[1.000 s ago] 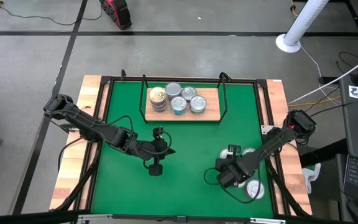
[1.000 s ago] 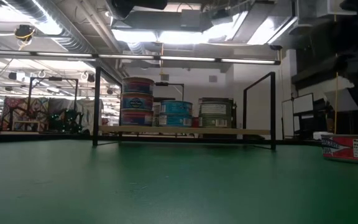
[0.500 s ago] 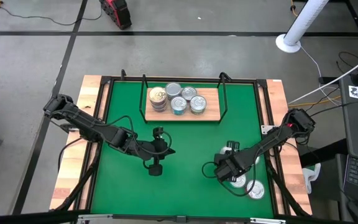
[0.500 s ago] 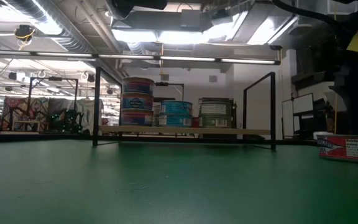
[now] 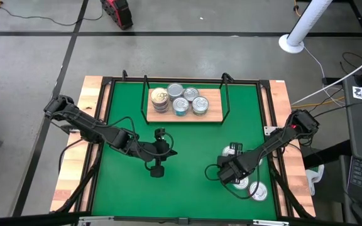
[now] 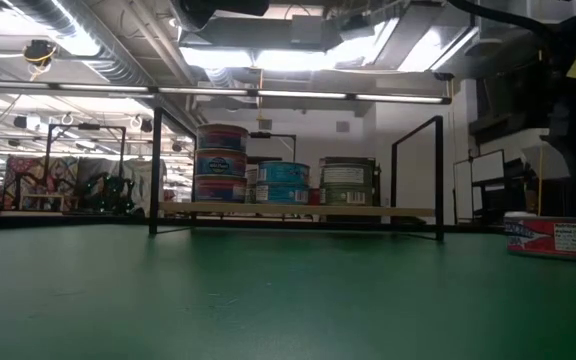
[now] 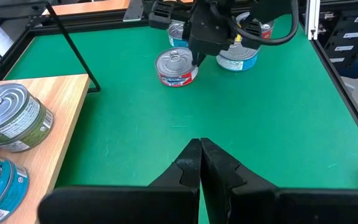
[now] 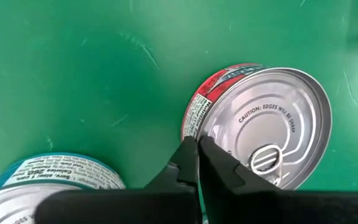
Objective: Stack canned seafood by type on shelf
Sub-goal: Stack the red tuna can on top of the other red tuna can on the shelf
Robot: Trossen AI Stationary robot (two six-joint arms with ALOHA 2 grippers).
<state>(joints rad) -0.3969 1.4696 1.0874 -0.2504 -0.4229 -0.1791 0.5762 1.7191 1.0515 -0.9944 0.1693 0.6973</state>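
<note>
Now the right gripper [image 8: 197,149] has its two dark fingers pressed together with nothing between them, tips resting at the rim of a red tin [image 8: 263,127] that lies on the green mat [image 8: 73,74]. A second ago those fingers stood partly apart; they have since snapped shut, and the tin is not between them. From above, the right gripper [image 5: 230,174] has also shifted a little toward the middle of the mat, and in the low view the red tin [image 6: 556,238] has slid slightly along with it. My reading is that the grip missed and the closed tips only nudged the tin; it would need to open again and straddle the tin before any lift.

A teal tin [image 8: 48,183] sits just beside the fingers, and from above further loose tins [image 5: 256,191] lie near the right arm, well apart from the shelf [image 5: 213,113].

The left gripper [image 7: 201,152] is likewise closed on nothing, hovering over bare mat near the middle of the table, unchanged over the last second.

On the shelf, a tall stack [image 6: 220,163] stands at one end, with a teal tin [image 6: 290,183] and a greenish tin [image 6: 346,183] beside it. So sorting is well begun, yet several tins remain on the mat.
</note>
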